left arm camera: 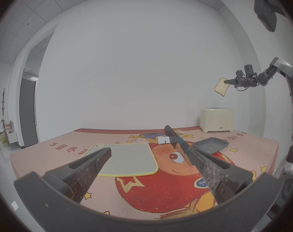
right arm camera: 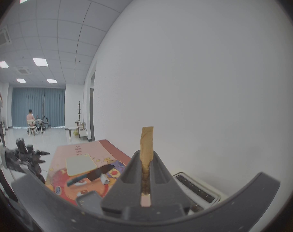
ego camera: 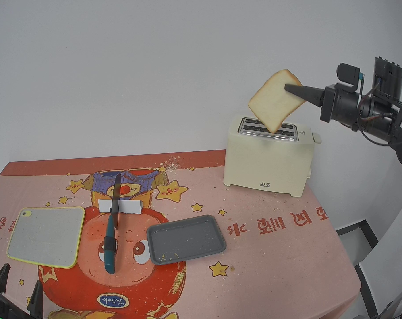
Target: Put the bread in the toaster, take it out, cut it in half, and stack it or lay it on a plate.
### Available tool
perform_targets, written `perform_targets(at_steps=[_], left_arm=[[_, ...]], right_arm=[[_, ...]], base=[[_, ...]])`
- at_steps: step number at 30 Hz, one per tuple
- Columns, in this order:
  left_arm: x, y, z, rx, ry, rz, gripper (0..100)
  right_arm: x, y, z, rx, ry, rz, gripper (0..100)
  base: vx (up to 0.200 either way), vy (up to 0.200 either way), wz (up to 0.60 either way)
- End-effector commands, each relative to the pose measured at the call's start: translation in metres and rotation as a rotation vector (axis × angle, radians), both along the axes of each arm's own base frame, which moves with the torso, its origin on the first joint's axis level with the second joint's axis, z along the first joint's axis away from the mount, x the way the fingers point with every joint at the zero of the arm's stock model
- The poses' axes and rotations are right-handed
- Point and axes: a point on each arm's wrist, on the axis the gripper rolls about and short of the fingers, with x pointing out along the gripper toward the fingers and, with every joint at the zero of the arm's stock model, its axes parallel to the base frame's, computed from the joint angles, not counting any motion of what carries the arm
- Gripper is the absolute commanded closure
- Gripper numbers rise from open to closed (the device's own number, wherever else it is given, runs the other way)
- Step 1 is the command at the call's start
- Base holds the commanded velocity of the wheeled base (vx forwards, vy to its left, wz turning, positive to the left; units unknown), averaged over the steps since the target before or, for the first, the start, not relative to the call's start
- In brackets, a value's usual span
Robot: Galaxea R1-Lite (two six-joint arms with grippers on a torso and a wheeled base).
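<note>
Fingers (ego camera: pixel 303 92) of the right gripper (ego camera: pixel 290 87) press together on one upper edge of a slice of bread (ego camera: pixel 274 100), pinching it in the air. The right wrist view shows the slice edge-on, standing up out of the narrow slit between the two dark pads. The bread hangs tilted, one corner pointing down. From the head view that corner sits over the slots of the cream toaster (ego camera: pixel 267 160), while the left wrist view shows the slice clear above the toaster and not touching it. The toaster stands at the far right of the table, close to the white wall, on a pink cartoon tablecloth (ego camera: pixel 276 249).

Nearer the middle lies a grey tray (ego camera: pixel 186 239) with a few crumbs in it. Just to its left a teal-handled knife (ego camera: pixel 111 233) lies with its dark blade across a small white card (ego camera: pixel 131 206), the tip pointing toward the wall. Left of the knife rests a pale cutting board (ego camera: pixel 46 236) with a yellow-green rim, flat on the cloth.

At the near left corner the left gripper (left arm camera: pixel 148 153) hovers low over the cloth with its fingers spread wide and nothing between them.
</note>
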Motion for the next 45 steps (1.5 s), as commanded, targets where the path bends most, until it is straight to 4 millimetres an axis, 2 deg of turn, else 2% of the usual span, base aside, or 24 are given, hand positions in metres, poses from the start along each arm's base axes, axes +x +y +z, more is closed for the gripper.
perform_targets(at_steps=[1, 2, 6, 12, 18, 26, 33, 45], left_arm=[[0.001, 0.0, -0.005, 0.0, 0.018, 0.001, 0], [0.001, 0.0, -0.005, 0.0, 0.018, 0.001, 0], [0.001, 0.0, -0.005, 0.0, 0.018, 0.001, 0], [0.001, 0.0, -0.005, 0.0, 0.018, 0.001, 0], [0.001, 0.0, -0.005, 0.0, 0.018, 0.001, 0], [0.001, 0.0, -0.005, 0.0, 0.018, -0.004, 0], [0.001, 0.0, -0.005, 0.0, 0.018, -0.004, 0], [0.001, 0.0, -0.005, 0.0, 0.018, 0.001, 0]], right_arm=[[-0.046, 0.002, -0.024, 0.028, 0.138, 0.006, 100], [-0.047, 0.002, -0.025, 0.029, 0.144, 0.006, 100], [-0.074, 0.013, -0.043, 0.059, 0.271, 0.034, 100], [-0.111, 0.025, -0.042, 0.199, 0.448, 0.084, 100], [-0.119, 0.022, -0.06, 0.199, 0.524, 0.076, 100], [-0.131, 0.024, -0.069, 0.231, 0.575, 0.03, 100], [-0.139, 0.039, -0.067, 0.259, 0.598, 0.106, 100], [-0.14, 0.043, -0.068, 0.275, 0.606, 0.122, 100]], base=[[0.0, 0.0, 0.0], [0.0, 0.0, 0.0], [0.0, 0.0, 0.0], [0.0, 0.0, 0.0], [0.0, 0.0, 0.0], [0.0, 0.0, 0.0], [0.0, 0.0, 0.0], [0.0, 0.2, 0.0]])
